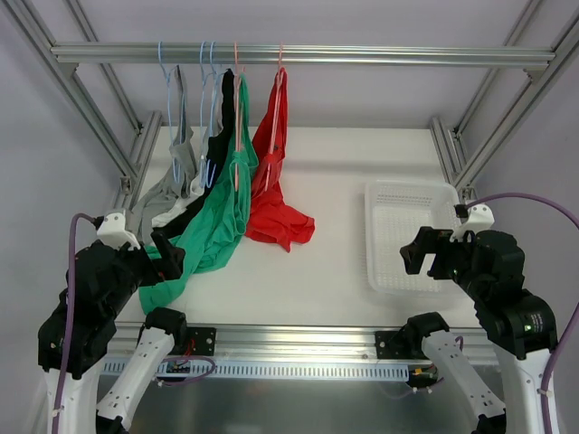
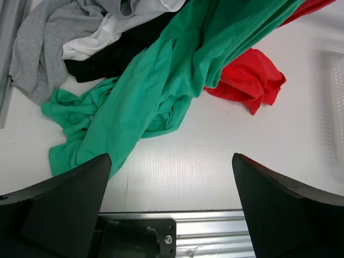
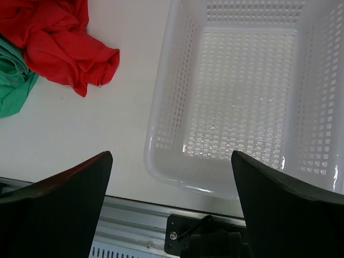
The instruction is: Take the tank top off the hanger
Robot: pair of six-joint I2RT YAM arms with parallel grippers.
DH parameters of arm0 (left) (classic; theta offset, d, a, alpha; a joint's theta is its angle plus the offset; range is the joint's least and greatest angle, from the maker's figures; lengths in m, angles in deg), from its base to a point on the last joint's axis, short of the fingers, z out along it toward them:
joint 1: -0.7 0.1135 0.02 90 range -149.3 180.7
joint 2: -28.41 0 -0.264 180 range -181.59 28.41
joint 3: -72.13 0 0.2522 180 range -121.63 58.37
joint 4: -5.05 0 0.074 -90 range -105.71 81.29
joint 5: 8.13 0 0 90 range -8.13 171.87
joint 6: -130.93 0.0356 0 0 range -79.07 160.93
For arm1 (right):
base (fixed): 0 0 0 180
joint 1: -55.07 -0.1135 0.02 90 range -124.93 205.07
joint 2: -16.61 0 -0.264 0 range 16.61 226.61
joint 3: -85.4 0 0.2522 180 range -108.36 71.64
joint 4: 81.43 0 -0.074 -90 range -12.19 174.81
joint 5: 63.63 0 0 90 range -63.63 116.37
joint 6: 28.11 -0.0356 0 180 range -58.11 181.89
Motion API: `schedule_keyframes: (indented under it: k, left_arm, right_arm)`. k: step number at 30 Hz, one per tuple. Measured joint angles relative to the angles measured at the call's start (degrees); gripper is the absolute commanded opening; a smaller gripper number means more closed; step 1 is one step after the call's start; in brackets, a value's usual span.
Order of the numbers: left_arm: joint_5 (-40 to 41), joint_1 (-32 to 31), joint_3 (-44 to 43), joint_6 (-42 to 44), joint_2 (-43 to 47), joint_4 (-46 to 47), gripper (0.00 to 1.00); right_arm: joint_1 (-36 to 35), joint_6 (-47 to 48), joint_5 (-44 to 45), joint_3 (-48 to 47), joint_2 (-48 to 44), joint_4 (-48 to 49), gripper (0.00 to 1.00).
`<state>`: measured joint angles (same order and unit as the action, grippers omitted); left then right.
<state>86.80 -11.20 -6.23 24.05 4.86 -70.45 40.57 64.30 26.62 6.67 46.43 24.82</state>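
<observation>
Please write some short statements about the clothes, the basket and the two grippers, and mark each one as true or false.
1. The white perforated plastic basket holds no garment. True.
2. The red tank top lies inside the basket. False: it hangs from the metal rail, and its lower end lies on the white table, left of the basket.
3. The green tank top hangs between the black garment and the red one. True.
4. The left gripper is shut on green fabric. False: it is open and holds nothing.
5. The right gripper is open. True.
</observation>
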Motion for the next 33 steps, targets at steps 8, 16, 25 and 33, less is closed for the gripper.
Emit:
schedule_keyframes:
  k: [8,16,25,33]
  left_arm:
    - [-2.45,0.0,-6.03,0.0,-3.72,-1.22,0.98]
    - [-18.97,-0.04,-25.66,-0.7,-22.77,3.15,0.99]
    - [-11.39,-22.56,-50.34,0.35,-55.6,11.37,0.99]
    - [1.75,-23.26,-64.0,5.09,-73.94,10.99,0.8]
  right_arm:
    - [0.0,-0.28,0.42,-0.07,0.96,0.09,1.0]
    - [0.0,-1.36,-3.74,1.05,1.75,3.39,0.99]
    - [0.0,-1.62,-7.08,4.22,2.86,5.88,0.99]
    - [0.0,-1.77,-8.79,6.34,-0.61,6.21,1.0]
